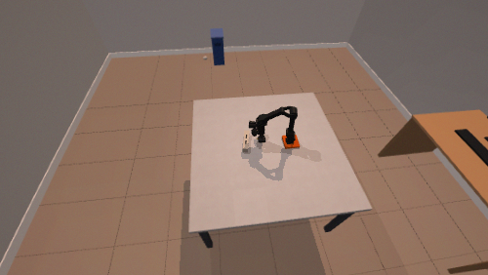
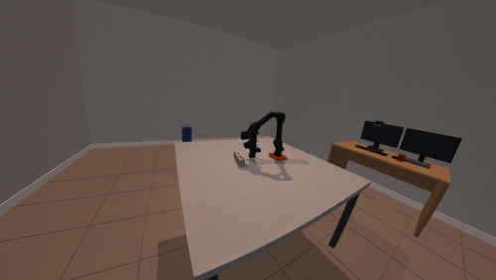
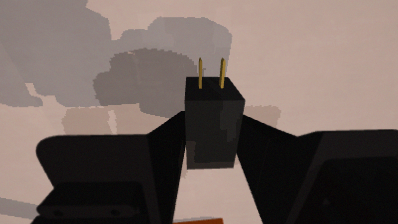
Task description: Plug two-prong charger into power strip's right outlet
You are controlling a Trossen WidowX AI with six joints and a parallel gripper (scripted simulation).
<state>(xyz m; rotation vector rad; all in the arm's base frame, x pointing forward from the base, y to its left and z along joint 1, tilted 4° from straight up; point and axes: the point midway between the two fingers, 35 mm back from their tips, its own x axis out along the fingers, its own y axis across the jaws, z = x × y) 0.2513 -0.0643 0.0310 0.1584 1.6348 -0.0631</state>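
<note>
The black charger (image 3: 212, 132) is held between the two fingers in the wrist view, with its two brass prongs (image 3: 211, 74) pointing toward the top of the view, touching nothing there. My gripper (image 1: 262, 139) (image 2: 252, 156) (image 3: 207, 116) is shut on the charger and hangs pointing down, low over the table. The cream power strip (image 1: 246, 144) (image 2: 240, 160) lies on the table just to the left of the gripper in the top and exterior views, apart from it. The power strip is out of the wrist view. In the top and exterior views the charger is too small and dark to tell from the fingers.
The arm stands on an orange base (image 1: 291, 141) (image 2: 278, 156) on the white table (image 1: 234, 195) (image 2: 223, 209), right of the strip. A wooden desk (image 2: 392, 166) with monitors stands off to the right. A blue cabinet (image 1: 218, 49) (image 2: 186, 133) stands beyond the table.
</note>
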